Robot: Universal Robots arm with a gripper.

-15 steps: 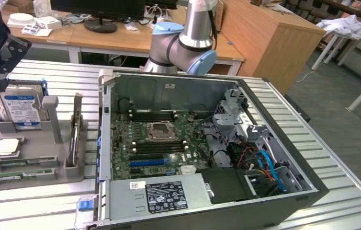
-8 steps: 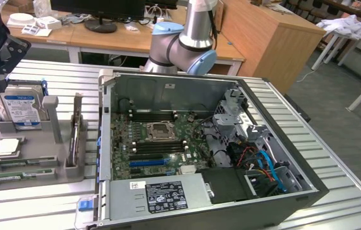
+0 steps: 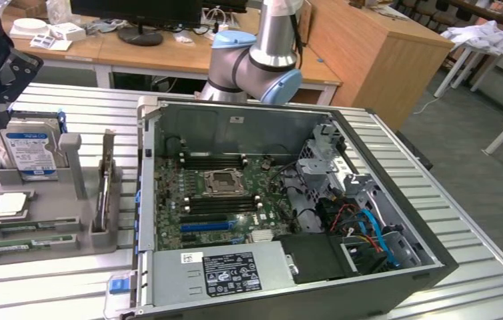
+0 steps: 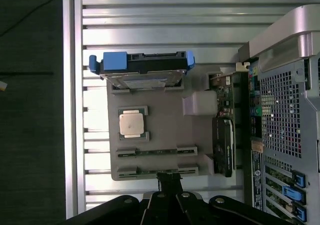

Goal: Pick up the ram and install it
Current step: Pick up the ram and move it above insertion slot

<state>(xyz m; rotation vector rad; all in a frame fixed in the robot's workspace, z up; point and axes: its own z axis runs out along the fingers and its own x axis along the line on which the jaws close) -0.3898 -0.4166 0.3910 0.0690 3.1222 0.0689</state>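
Now | wrist view: jaws closed, holding nothing, above ram (image 4: pixel 157 151) in tray (image 4: pixel 165 130) | exterior view: motherboard (image 3: pixel 265 183) exposed.

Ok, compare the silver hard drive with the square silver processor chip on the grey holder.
The silver hard drive stands upright; the square silver processor chip lies flat. The drive is larger, with a blue-white label; the chip is plain. Both sit in the grey holder.
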